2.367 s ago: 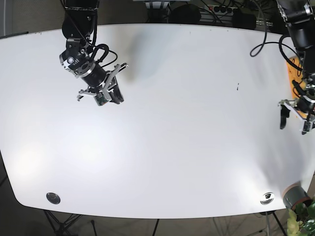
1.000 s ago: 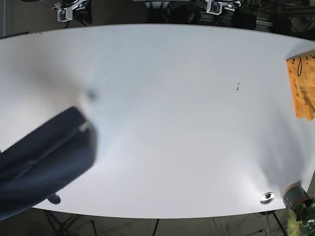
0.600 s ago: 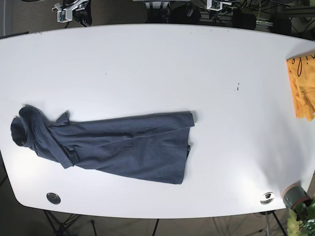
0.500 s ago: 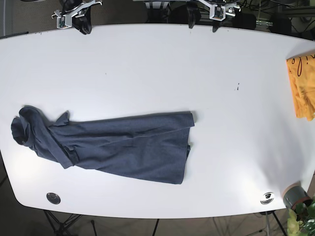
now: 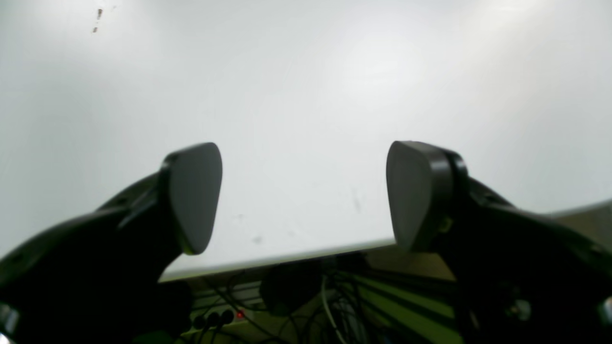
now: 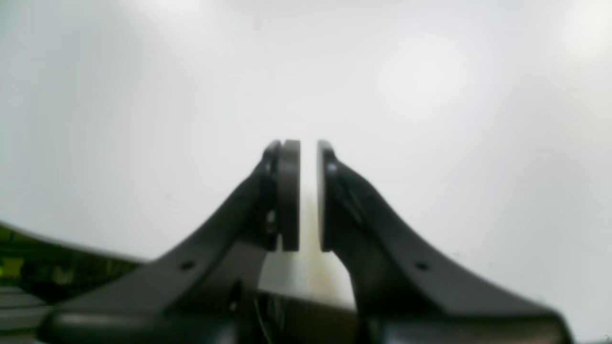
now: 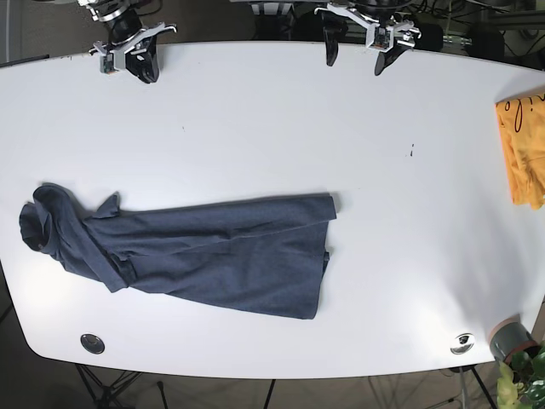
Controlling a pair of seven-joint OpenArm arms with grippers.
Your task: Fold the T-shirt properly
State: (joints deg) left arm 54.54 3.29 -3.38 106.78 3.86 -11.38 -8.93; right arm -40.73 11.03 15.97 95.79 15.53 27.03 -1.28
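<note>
While both arms sit at the far edge of the white table, the dark blue T-shirt lies crumpled on the near left part of it, well apart from either hand. Its body stretches flat toward the middle of the table, the hem end reaching near the centre, while the collar and sleeve end is bunched into a lump close to the left edge. The left hand hovers at the far edge right of centre, released — in the left wrist view its two grey pads stand wide apart with only bare table surface and the table's edge between them, cables showing beyond. The right hand is at the far left corner; in the right wrist view its fingers are nearly closed, a thin sliver of table showing between the pads, and nothing is gripped. An orange cloth lies folded at the right edge of the table, well apart from the shirt. A small dark speck marks the surface between them. No box, bin or tray shows on the table — only two round metal fittings set in the near corners.
</note>
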